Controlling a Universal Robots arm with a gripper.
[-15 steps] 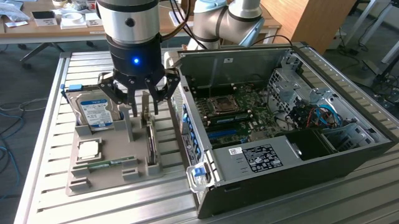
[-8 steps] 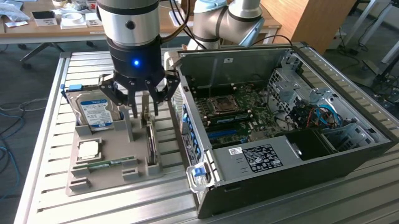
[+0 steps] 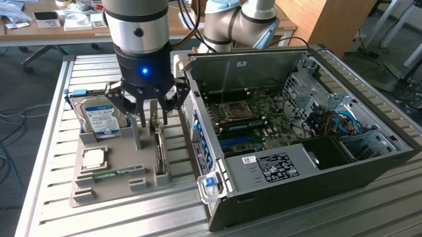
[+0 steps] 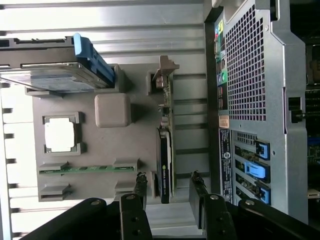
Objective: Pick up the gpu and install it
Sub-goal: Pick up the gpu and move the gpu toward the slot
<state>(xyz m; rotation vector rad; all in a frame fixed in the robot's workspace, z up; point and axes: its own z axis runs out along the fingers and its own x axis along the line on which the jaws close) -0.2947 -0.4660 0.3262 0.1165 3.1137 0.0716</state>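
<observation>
Directly under the wrist, the gripper [image 4: 169,187] hangs over the gpu [image 4: 164,165] with its fingers [image 4: 141,187] spread wide, one on each side of the card and clear of it, holding nothing. From the exterior view the gripper [image 3: 150,126] stands low above the grey parts tray [image 3: 118,148], and the gpu [image 3: 160,155] sits on edge in its slot along the tray's side nearest the computer, uninstalled. Its metal bracket end points away from the fingers in the wrist view. Beside it on the tray [image 4: 135,145] lie a green RAM stick [image 4: 85,170] and a square processor [image 4: 60,135], with a hard drive [image 4: 50,75] standing upright in the slot beyond them. The tray rests on a slatted metal table [image 3: 46,173]. Just beside the tray, on the exterior view's right, an open computer case [image 3: 277,202] lies with its motherboard [image 3: 250,118] facing up. Farther back stands a wooden desk [image 3: 39,34] carrying small boxes.
</observation>
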